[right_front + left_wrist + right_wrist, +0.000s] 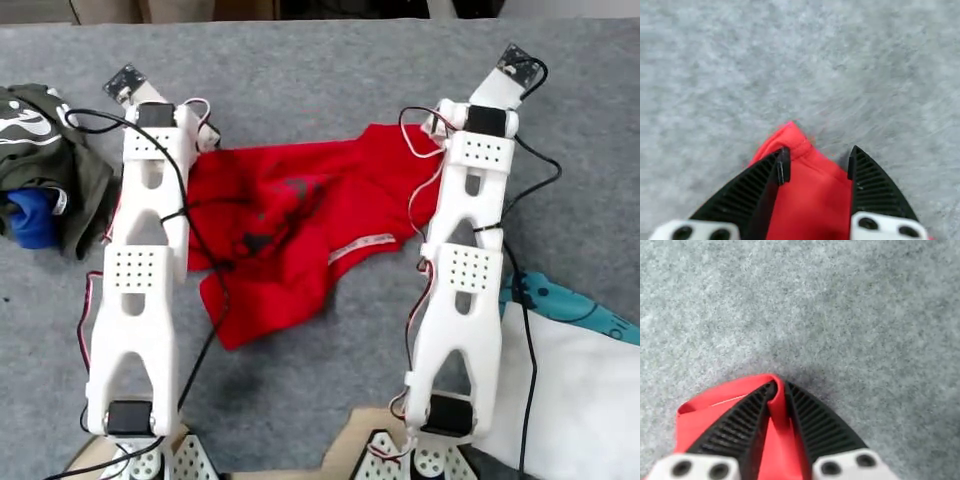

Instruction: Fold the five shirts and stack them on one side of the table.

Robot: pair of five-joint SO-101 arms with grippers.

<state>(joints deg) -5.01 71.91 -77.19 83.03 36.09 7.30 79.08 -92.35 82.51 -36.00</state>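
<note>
A crumpled red shirt lies spread across the middle of the grey table, between the two arms. My left gripper is at the shirt's far left corner. Its fingers stand apart, and a fold of red cloth lies between them on the table. My right gripper is at the shirt's far right corner, shut on a pinched fold of the red shirt. In the high view both arms stretch away over the shirt's two sides.
A dark green shirt bundled with a blue one lies at the table's left edge. A white shirt and a teal one lie at the near right. Bare grey felt stretches beyond the grippers.
</note>
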